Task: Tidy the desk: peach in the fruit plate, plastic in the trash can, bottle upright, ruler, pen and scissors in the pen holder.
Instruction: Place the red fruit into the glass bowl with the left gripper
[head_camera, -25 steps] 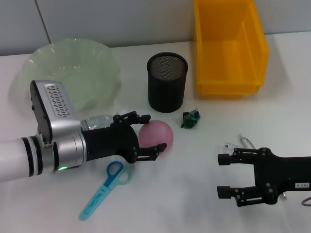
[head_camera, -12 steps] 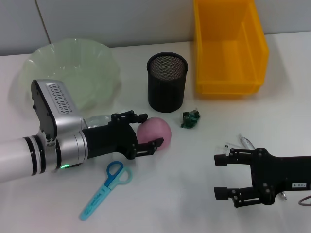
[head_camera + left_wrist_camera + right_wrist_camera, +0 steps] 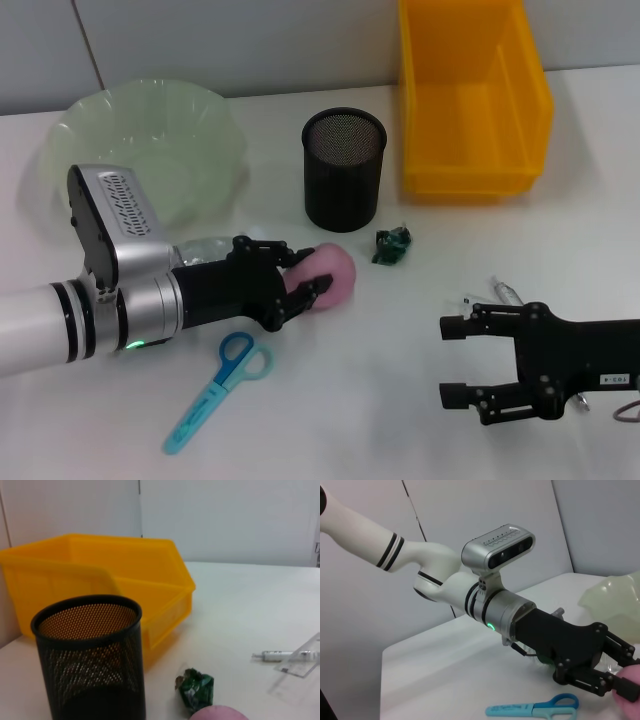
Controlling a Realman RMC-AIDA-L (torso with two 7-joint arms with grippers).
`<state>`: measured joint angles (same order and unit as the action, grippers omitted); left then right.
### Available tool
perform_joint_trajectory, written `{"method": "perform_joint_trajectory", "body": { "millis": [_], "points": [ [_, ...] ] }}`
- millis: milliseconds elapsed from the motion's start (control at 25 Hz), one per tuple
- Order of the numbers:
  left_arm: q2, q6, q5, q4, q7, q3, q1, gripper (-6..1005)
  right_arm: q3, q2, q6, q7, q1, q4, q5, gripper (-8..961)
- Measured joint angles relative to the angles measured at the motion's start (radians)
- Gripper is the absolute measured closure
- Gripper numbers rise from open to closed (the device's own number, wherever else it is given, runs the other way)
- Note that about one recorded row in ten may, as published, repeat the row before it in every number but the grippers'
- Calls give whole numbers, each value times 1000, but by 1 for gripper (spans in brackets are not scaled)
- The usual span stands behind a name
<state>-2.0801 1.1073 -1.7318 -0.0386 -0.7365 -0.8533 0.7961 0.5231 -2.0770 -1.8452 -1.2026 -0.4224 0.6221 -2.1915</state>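
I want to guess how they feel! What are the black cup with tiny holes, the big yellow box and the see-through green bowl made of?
The black cup looks like metal mesh, matte: light shows through its tiny holes. The yellow box looks like hard plastic, smooth and slightly glossy, with thick moulded walls. The green bowl seems to be thin translucent plastic with a wavy rim, though it could be glass.

Pink peach (image 3: 328,276) on desk, beside scissors (image 3: 214,389).
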Motion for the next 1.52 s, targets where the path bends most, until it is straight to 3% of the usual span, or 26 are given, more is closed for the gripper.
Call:
{"method": "perform_joint_trajectory", "body": {
  "millis": [160, 240, 320, 440, 520, 600, 720, 880, 1040, 1360, 1520],
  "points": [
    [0, 15, 1, 0, 0, 4, -1, 579, 0, 0, 0, 0, -1, 0, 1, 127],
    [0, 101, 2, -18, -6, 17, -18, 680, 0, 0, 0, 0, 0, 1, 1, 127],
    [0, 131, 5, -29, -9, 20, -25, 699, 0, 0, 0, 0, 1, 1, 1, 127],
    [4, 260, 62, -126, -15, 62, -89, 728, 0, 0, 0, 0, 2, 1, 0, 127],
    [4, 260, 62, -126, -15, 62, -89, 739, 0, 0, 0, 0, 2, 1, 0, 127],
    [9, 253, 189, -243, -40, 125, -157, 751, 0, 0, -1, 0, 3, 1, -1, 127],
    [11, 227, 252, -277, -53, 153, -177, 768, 0, 0, -1, 0, 5, 1, -2, 127],
    [12, 53, 370, -298, -52, 207, -185, 767, 0, 0, -2, 0, 5, 1, -2, 127],
    [10, -50, 377, -284, -52, 201, -171, 732, 0, 0, -2, 0, 2, 1, -2, 127],
    [8, -93, 377, -249, -42, 194, -152, 663, 0, 0, -2, 0, -2, 1, 0, 127],
    [10, -94, 376, -249, -44, 190, -152, 501, 0, 0, -1, 0, -2, 0, 2, 127]
  ]
}}
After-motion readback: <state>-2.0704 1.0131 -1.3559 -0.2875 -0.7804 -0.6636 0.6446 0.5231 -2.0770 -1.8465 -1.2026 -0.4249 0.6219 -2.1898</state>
